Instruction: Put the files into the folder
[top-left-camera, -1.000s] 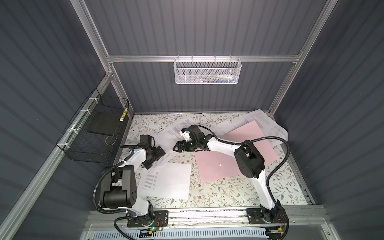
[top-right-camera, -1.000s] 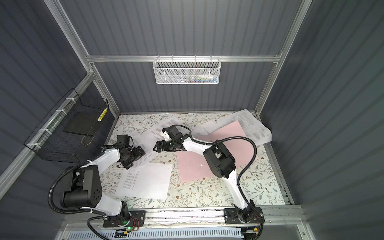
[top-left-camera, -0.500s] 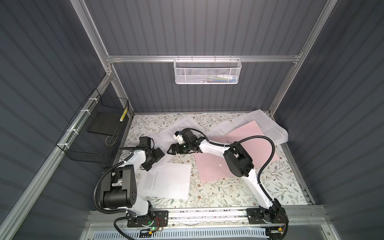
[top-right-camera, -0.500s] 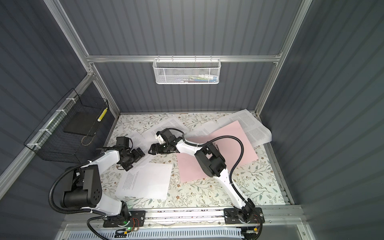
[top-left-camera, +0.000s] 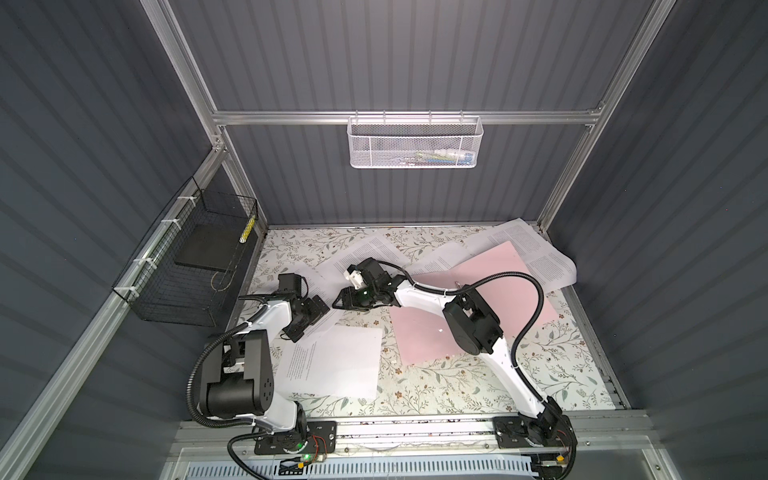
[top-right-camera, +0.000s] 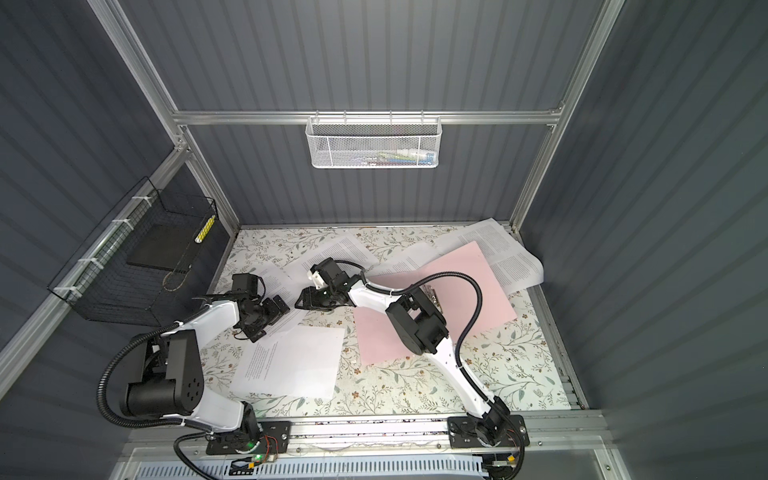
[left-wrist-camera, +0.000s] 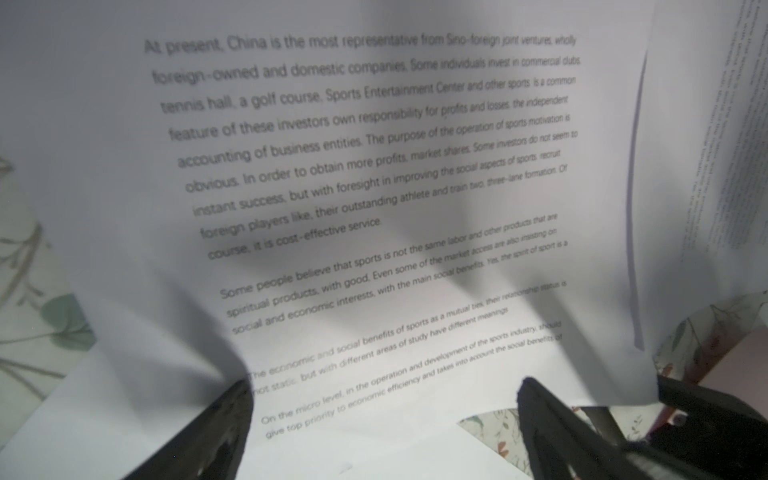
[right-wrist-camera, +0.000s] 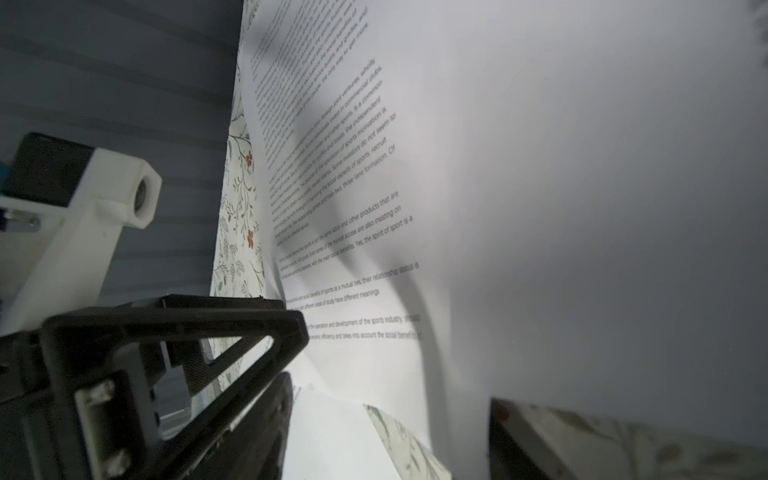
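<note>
Pink folder lies flat on the right of the table in both top views, with files scattered far and left of it. My left gripper and right gripper nearly meet left of the folder.

Left wrist: the jaws are spread wide and released, with a printed sheet draped between them.

Right wrist: that sheet fills the frame beside a finger. I cannot tell whether the jaws pinch it.

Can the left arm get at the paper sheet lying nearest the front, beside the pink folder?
Probably yes: the left gripper hangs open right by that sheet, whose top lies mostly bare.
</note>
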